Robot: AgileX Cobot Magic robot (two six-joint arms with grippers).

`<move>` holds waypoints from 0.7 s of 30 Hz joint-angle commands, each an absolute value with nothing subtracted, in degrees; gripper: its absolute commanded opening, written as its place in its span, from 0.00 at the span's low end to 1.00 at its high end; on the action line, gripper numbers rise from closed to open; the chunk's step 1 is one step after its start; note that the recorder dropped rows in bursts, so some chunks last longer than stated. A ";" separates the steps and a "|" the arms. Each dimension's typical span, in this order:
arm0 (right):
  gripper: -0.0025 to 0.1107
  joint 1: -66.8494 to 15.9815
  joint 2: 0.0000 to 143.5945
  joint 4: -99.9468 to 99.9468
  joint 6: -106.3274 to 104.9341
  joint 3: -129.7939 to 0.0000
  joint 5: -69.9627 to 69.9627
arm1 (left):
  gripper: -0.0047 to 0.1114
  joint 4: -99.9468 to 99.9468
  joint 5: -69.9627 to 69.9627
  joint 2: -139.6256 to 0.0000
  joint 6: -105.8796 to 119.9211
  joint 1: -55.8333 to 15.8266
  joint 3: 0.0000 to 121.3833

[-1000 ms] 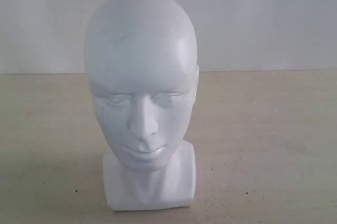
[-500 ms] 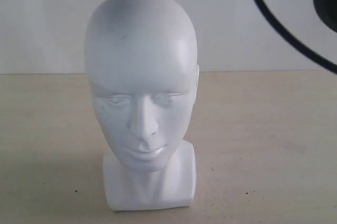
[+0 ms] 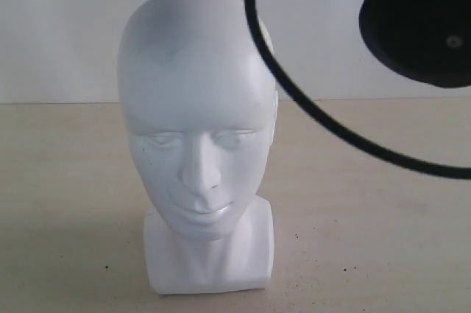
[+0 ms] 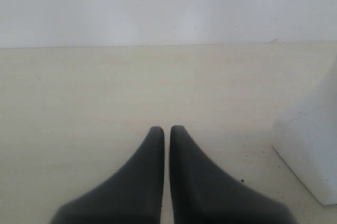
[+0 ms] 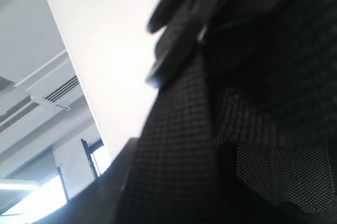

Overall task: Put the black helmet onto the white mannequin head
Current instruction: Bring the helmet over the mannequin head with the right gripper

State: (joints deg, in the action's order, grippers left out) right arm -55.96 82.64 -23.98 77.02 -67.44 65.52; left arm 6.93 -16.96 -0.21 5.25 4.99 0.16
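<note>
The black helmet (image 3: 416, 26) hangs up and to the right of the white mannequin head (image 3: 195, 107), which stands on the counter (image 3: 368, 239); left pincer (image 4: 166, 130) closed, empty; right pincer hidden, grip cannot be told

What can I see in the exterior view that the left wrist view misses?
Only the exterior view: the white mannequin head with its whole face and bald crown, and the black helmet at the upper right, its thin dark rim crossing the head's side in the picture. Only the left wrist view: the left pincer, its two dark fingers pressed together with nothing between them. Both: the pale table, the white wall behind it, and the head's white base.
</note>
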 commanded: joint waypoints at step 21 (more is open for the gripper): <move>0.02 -55.99 72.11 -15.12 59.17 -47.32 69.96 | 0.08 7.34 -16.92 0.00 4.74 4.81 0.00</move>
